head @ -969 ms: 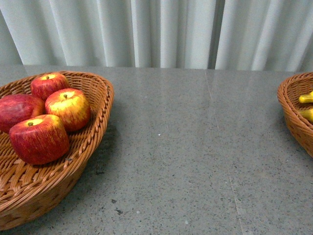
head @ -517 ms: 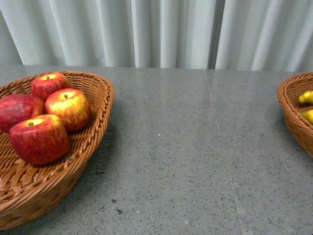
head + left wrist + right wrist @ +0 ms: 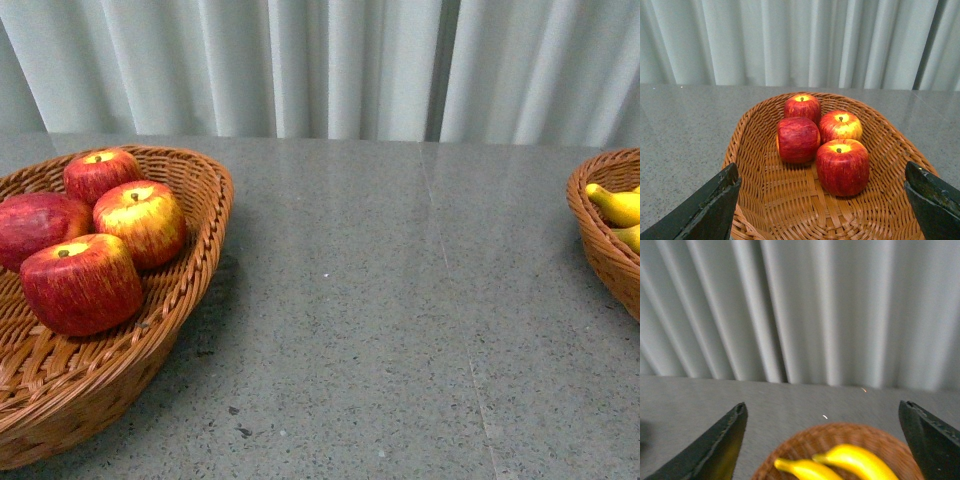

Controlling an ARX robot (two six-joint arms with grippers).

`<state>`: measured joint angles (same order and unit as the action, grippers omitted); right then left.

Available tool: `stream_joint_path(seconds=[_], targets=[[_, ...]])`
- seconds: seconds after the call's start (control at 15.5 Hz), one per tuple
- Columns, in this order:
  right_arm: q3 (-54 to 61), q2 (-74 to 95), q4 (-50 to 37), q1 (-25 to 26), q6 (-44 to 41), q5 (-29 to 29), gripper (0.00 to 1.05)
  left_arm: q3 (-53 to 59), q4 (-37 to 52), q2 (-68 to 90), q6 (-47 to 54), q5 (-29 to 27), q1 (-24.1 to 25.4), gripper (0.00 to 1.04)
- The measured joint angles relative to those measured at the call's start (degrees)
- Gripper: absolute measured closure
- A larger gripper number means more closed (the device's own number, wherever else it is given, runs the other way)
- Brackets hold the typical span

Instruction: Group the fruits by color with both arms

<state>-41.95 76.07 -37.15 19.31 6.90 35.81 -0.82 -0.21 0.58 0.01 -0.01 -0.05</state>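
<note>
Four apples (image 3: 820, 142) in the basket (image 3: 190, 300) at the desk's (image 3: 400, 330) left edge, ahead of the spread, empty left fingers (image 3: 705, 210). Bananas (image 3: 835, 462) in the right-edge basket (image 3: 840, 437), long axes crosswise between the spread, empty right fingers (image 3: 715, 450).

Left end effector (image 3: 822, 200): jaws spread wide, nothing between them. Right end effector (image 3: 822, 440): jaws likewise wide apart, empty.

Bananas (image 3: 615, 205) cut off, right basket (image 3: 600, 250)
</note>
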Motion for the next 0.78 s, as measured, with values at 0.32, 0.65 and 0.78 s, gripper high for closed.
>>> stream_joint_path(seconds=[0.32, 0.65, 0.78], targets=[[38.42, -33.86, 1.07, -4.83, -6.1, -21.55, 0.8, 0.0, 0.0, 0.0, 0.0, 0.0, 0.0, 0.07], [41.24, -47.3, 8.74, -12.41, -6.73, -28.81, 1.03, 0.0, -0.02, 0.0, 0.0, 0.0, 0.0, 0.07], [41.27, -52.63, 13.66, -19.45, -6.78, -34.67, 1.03, 0.0, 0.0, 0.0, 0.0, 0.0, 0.0, 0.07]])
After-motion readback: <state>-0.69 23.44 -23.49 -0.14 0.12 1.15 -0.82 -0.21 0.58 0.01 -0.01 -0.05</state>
